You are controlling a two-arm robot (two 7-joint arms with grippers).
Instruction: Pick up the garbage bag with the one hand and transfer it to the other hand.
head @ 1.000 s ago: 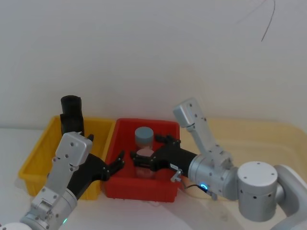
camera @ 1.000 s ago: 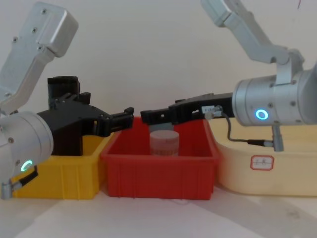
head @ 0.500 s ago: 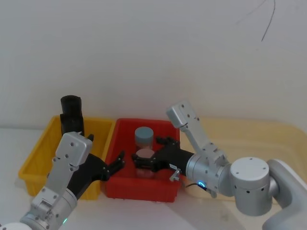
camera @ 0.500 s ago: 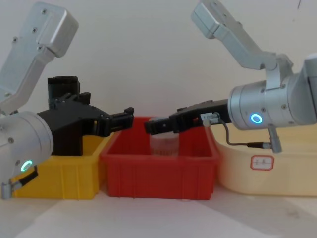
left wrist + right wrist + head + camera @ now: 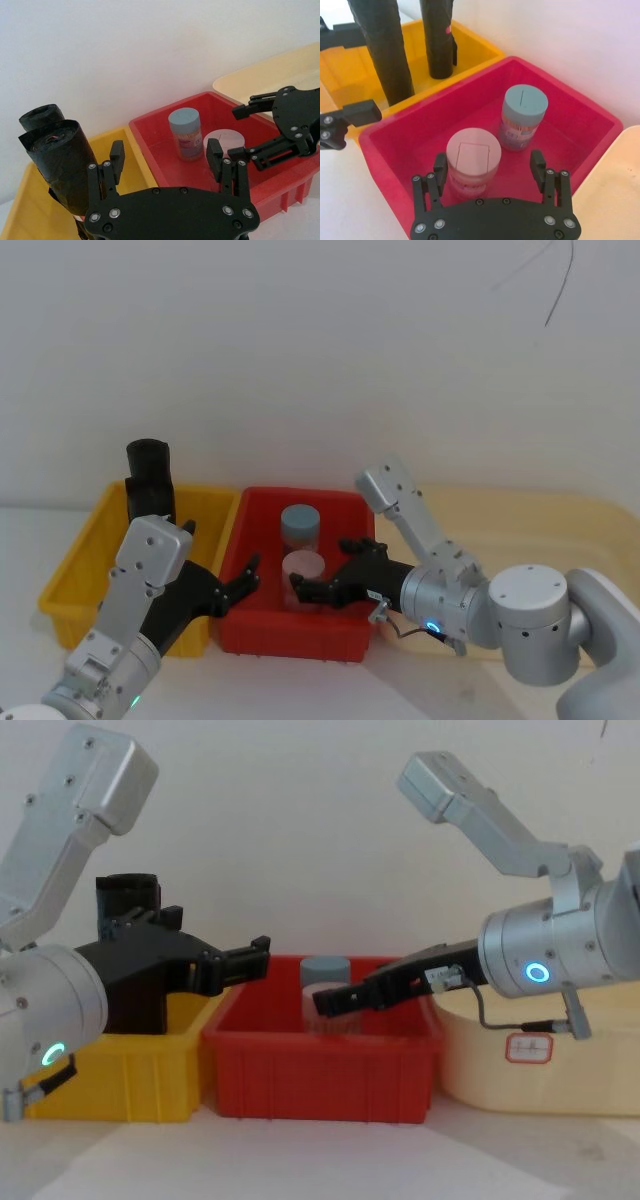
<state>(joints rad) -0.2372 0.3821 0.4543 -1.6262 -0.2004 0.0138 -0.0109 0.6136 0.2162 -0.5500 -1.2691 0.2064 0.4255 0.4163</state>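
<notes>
Standing upright: slim matte-black garbage bag (image 5: 150, 480); left gripper (image 5: 166, 154), right gripper (image 5: 489, 161) fingers spread.

Logging colours of roll, bins, jars and arms.
Noting matte black on the garbage bag (image 5: 150, 478); plain yellow on the left bin (image 5: 75, 560), plain red on the middle bin (image 5: 300, 636), pale cream on the tray (image 5: 560, 520). Spotting a white label (image 5: 530, 1046) edged in red on that tray. Recording a grey-blue lid on the far jar (image 5: 300, 523), a pink lid on the near jar (image 5: 304, 564), reddish-pink bands around both. Finding black on the left gripper (image 5: 246, 578) and right gripper (image 5: 325, 1001), silver-grey on the left arm (image 5: 75, 790) and right arm (image 5: 500, 815). Seeing green glowing at the left ring (image 5: 52, 1054), blue at the right ring (image 5: 538, 972). Marking the wall (image 5: 320, 360) and table (image 5: 320, 1160) as white.
</notes>
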